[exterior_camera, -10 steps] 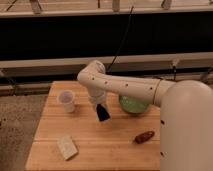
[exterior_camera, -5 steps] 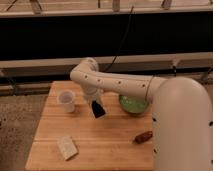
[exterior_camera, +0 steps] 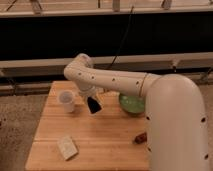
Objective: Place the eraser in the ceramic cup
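The whitish ceramic cup (exterior_camera: 66, 100) stands upright at the back left of the wooden table (exterior_camera: 95, 137). My gripper (exterior_camera: 90, 98) hangs from the white arm just right of the cup, above the table. It is shut on the black eraser (exterior_camera: 93, 105), which hangs tilted below the fingers, its lower end well above the table. A narrow gap separates eraser and cup.
A green bowl (exterior_camera: 131, 103) sits at the back right, partly behind my arm. A pale beige block (exterior_camera: 67, 147) lies at the front left. A reddish-brown oblong item (exterior_camera: 140, 137) lies at the right, by my arm's large body.
My gripper has moved left with the eraser, from the table's middle to just beside the cup. The other objects have not moved.
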You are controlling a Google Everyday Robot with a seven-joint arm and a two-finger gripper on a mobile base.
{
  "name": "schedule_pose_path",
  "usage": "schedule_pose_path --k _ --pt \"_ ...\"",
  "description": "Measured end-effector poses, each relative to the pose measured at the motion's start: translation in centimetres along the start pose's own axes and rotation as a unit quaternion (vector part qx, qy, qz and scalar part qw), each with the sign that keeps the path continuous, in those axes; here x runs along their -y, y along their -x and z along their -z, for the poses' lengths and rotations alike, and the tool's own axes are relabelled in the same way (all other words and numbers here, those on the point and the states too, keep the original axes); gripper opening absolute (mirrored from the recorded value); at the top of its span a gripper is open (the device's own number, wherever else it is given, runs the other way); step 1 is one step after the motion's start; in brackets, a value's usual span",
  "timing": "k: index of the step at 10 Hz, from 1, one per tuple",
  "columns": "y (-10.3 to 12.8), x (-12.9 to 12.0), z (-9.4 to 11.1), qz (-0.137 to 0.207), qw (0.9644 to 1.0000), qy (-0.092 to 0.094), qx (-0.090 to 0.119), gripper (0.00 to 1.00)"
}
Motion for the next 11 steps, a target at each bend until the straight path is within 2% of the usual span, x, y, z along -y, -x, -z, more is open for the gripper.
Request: schedule_pose_path --k 6,11 --pt "-2.5 2.5 2.4 0.017 0.9989 0.006 -0.044 0.00" --pt "-4.4 5.8 3.6 0.049 0.9957 0.010 -0.078 0.00"
